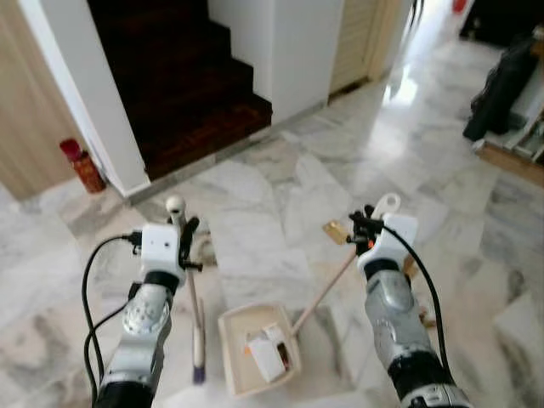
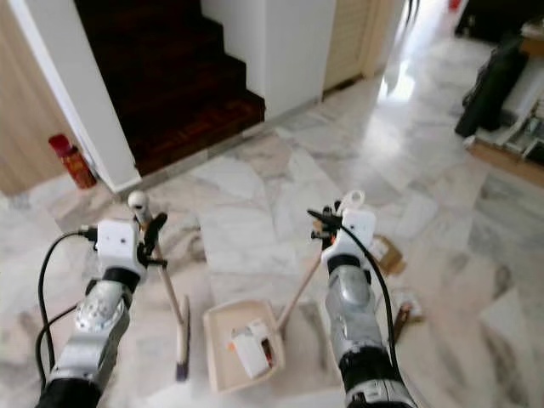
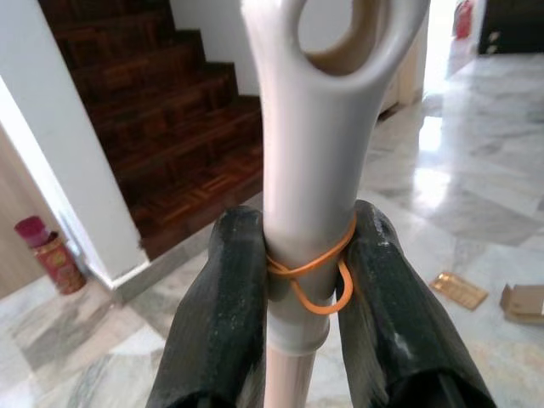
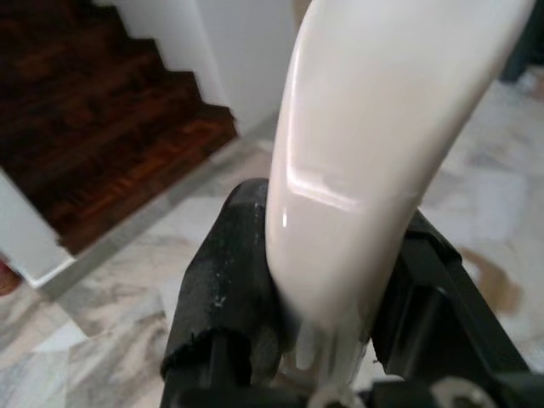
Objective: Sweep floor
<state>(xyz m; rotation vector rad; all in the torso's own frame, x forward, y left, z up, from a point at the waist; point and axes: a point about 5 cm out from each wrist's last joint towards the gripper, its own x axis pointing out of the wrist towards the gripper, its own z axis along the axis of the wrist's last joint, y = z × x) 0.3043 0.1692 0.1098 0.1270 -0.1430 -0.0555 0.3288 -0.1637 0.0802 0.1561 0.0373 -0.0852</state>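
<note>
left eye view, left gripper jaws clamping broom, right gripper clamping dustpan

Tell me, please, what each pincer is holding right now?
Left pincer: shut on the broom handle.
Right pincer: shut on the dustpan handle.

black fingers clamped on a cream plastic handle; behind, dark wooden stairs, white wall, grey marble floor.
</note>
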